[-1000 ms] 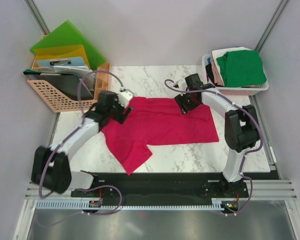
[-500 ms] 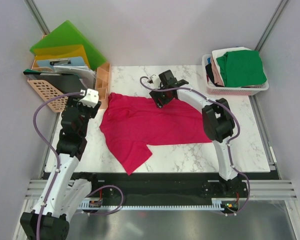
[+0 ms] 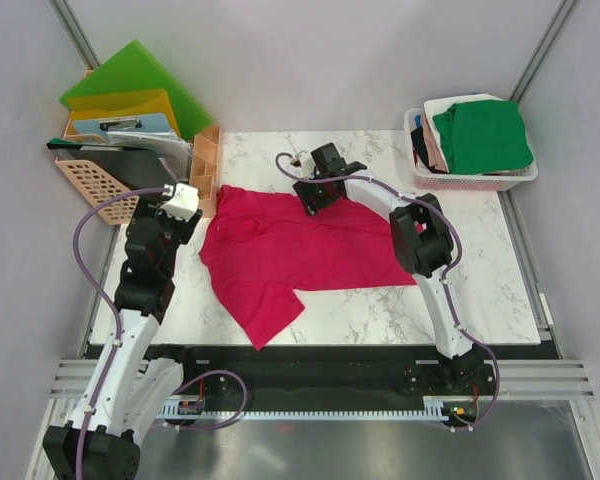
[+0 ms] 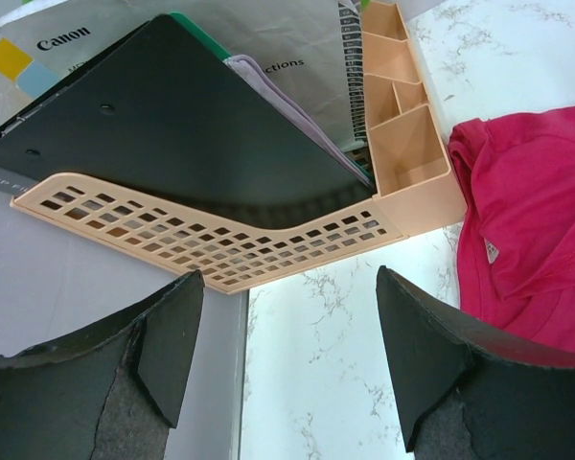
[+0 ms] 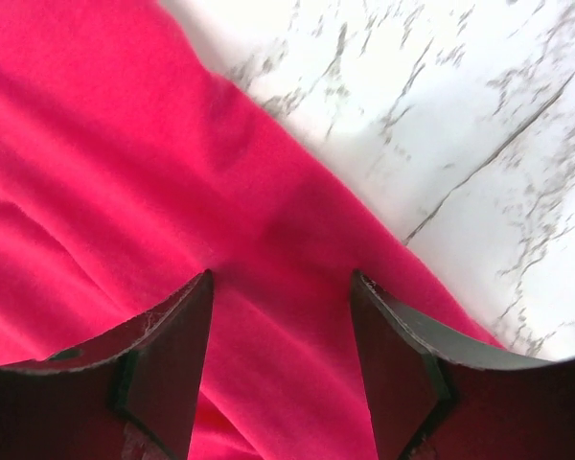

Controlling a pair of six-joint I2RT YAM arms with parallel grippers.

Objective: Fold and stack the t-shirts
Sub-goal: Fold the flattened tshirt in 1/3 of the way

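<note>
A crimson-pink t-shirt (image 3: 310,245) lies spread across the marble table, one sleeve pointing toward the near edge. My right gripper (image 3: 311,197) hovers at the shirt's far edge, open. In the right wrist view its fingers (image 5: 177,364) straddle the pink cloth (image 5: 125,172) beside bare marble, and my right gripper (image 5: 281,280) holds nothing. My left gripper (image 3: 186,206) stands open off the shirt's left side. In the left wrist view only marble lies between the tips of my left gripper (image 4: 289,280), and the shirt's collar (image 4: 517,220) shows to the right. Green (image 3: 480,135), white (image 3: 458,103) and beige-pink (image 3: 436,146) t-shirts sit folded in a basket.
The white basket (image 3: 475,182) holding the folded shirts stands at the back right corner. A peach desk organizer (image 3: 100,190) with green (image 3: 130,75) and yellow folders and a black binder (image 4: 172,125) crowds the back left, close to my left gripper.
My left arm has drawn back from the shirt's left corner to the table's left edge. My right gripper has slid left along the shirt's far edge. The shirt lies as it did before.
</note>
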